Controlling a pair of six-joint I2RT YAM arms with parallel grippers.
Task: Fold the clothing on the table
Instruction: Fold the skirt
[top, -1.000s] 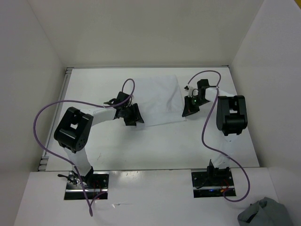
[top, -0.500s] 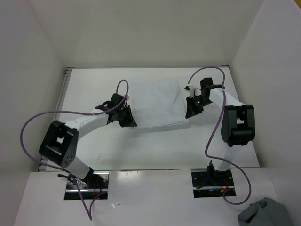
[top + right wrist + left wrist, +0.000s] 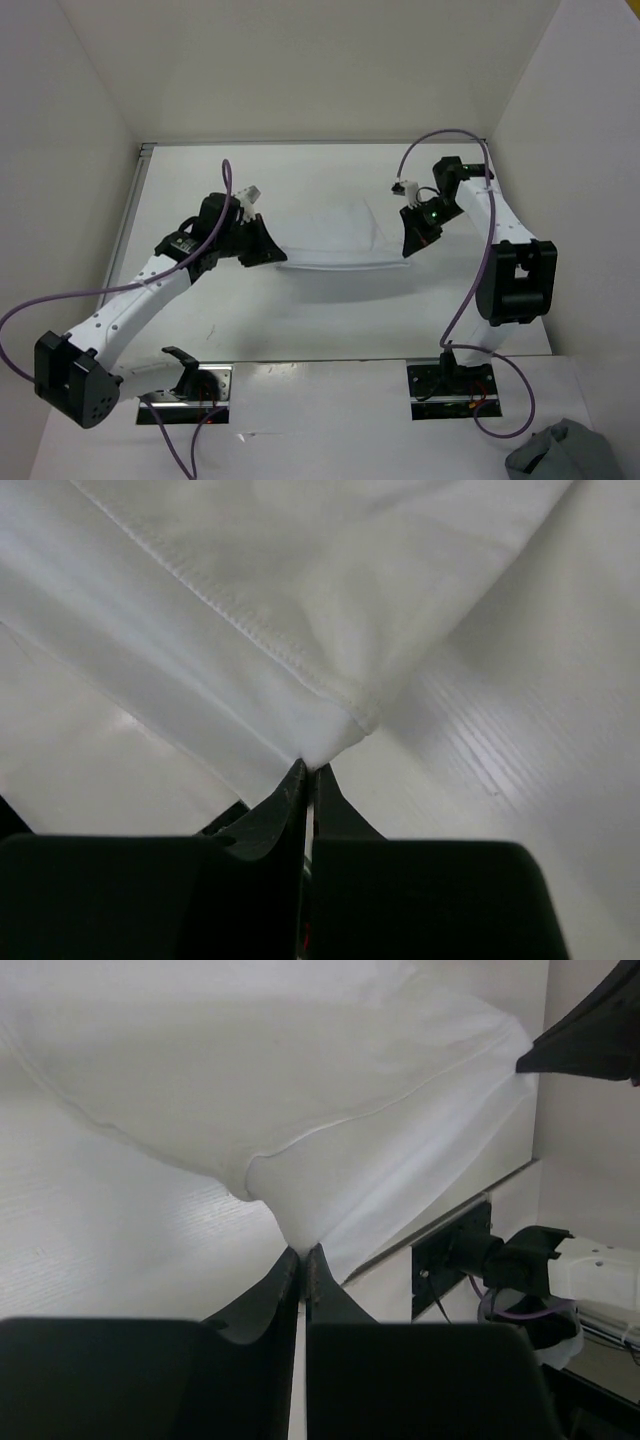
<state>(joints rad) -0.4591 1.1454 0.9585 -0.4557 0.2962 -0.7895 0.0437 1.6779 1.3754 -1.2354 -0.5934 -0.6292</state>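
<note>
Nearest, on the ledge by the right arm's base, a grey-blue cloth bundle [image 3: 565, 452] sits in the corner, well apart from the work. Beyond the two bases lies the white table [image 3: 300, 325], and both arms reach out over its middle, with purple cables [image 3: 446, 131] looping off them.

The left gripper [image 3: 274, 254] is pinched tight on the near left corner of the white garment [image 3: 335, 232]. Its wrist camera shows the fingertips [image 3: 302, 1257] pressed together, with the fabric [image 3: 300, 1090] bunching into them. The right gripper [image 3: 409, 250] is likewise clamped on the near right corner. In its own view the stitched hem [image 3: 330, 580] runs down to a point caught between the closed tips [image 3: 307, 770].

The garment's near edge hangs raised between the two grippers, sagging slightly in the middle, and casts a soft shadow on the tabletop beneath. The rest of the cloth stretches away toward the back wall [image 3: 320, 60]; whether its far edge touches the table cannot be made out.
</note>
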